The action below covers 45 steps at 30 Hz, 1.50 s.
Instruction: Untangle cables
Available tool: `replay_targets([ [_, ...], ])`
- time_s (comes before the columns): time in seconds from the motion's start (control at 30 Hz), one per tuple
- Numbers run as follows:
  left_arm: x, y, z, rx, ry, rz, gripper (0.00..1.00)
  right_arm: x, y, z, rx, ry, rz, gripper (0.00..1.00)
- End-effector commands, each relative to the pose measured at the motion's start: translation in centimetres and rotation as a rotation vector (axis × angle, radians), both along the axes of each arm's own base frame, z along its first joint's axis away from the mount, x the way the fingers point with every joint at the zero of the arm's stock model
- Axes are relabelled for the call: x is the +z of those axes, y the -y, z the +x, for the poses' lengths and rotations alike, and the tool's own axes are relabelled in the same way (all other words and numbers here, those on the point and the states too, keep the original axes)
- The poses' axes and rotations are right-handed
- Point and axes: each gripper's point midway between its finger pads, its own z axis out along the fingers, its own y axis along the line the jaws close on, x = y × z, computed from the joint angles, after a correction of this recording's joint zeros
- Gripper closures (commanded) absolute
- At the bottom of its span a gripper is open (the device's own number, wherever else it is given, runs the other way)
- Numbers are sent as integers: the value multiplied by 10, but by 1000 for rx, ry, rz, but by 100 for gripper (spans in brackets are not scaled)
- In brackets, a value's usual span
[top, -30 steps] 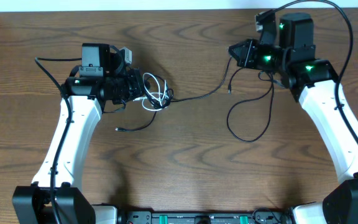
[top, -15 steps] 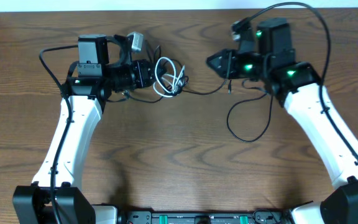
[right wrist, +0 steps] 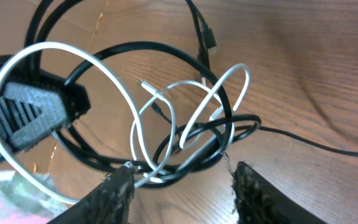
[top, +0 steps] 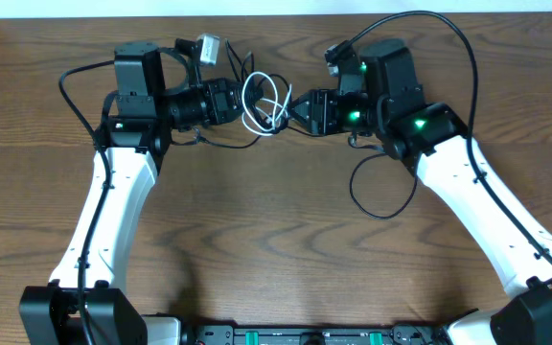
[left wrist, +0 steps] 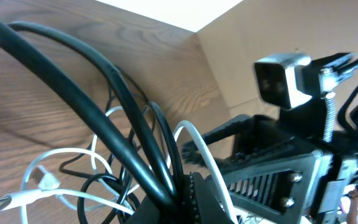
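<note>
Three views: one overhead, two wrist close-ups.
The overhead camera looks straight down on the whole table [top: 276, 249]. Both wrist cameras sit very near, facing each other across the far-centre cable tangle [top: 262, 103], which all three views share.

From overhead the light falls even and fairly bright across the table [top: 276, 240], with only soft, faint shadows beside my arms, and the green lights [top: 415, 123] on my right arm glow crisply. My left wrist view is harsher: the black cables [left wrist: 151, 162] nearest the lens are thick and blurred, and the white patch [left wrist: 179, 11] at the top is washed out. On my right wrist view, glare sheens the wood at upper right, the white cable [right wrist: 157, 93] is nearly blown out, and my right fingertips [right wrist: 120, 190] are soft and out of focus.
</note>
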Motion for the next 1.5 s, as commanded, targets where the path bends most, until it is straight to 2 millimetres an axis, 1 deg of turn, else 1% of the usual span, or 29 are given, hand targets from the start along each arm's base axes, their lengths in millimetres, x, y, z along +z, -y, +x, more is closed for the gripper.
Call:
replay_targets([
  [0.0,9,11,-5,-31,-20,-40,93,-11,-4,6,-46,-42,-4,47],
  [0.07,8,15,-6,-35,-18,-34,93,-18,-7,8,-48,-62,-1,47],
  [0.13,5,19,-4,-18,-30,-22,93,-23,-14,8,-23,-80,21,50],
  [0.23,3,23,-3,-6,-31,-6,93,-24,-19,10,-7,-80,40,55],
  [0.37,1,26,-3,-4,-29,3,92,-25,-17,14,-30,-80,39,62],
  [0.53,1,25,-2,5,-29,8,93,-24,-17,15,-45,-87,44,71],
  [0.63,1,25,-2,5,-29,8,93,-27,-14,17,-64,-86,29,73],
  [0.73,1,25,-2,5,-29,8,93,-35,-12,21,-93,-85,-2,75],
  [0.97,1,25,-2,5,-29,8,93,-63,-23,28,-88,-111,-29,80],
  [1.03,1,25,-2,5,-30,8,93,-66,-24,29,-85,-111,-27,80],
  [1.2,0,25,-2,5,-33,9,93,-62,-29,30,-65,-95,-5,82],
  [1.37,-1,25,-3,5,-38,10,93,-59,-33,26,-14,-76,5,89],
  [1.47,-9,22,-2,34,-72,34,93,-61,-32,25,-9,-80,-6,90],
])
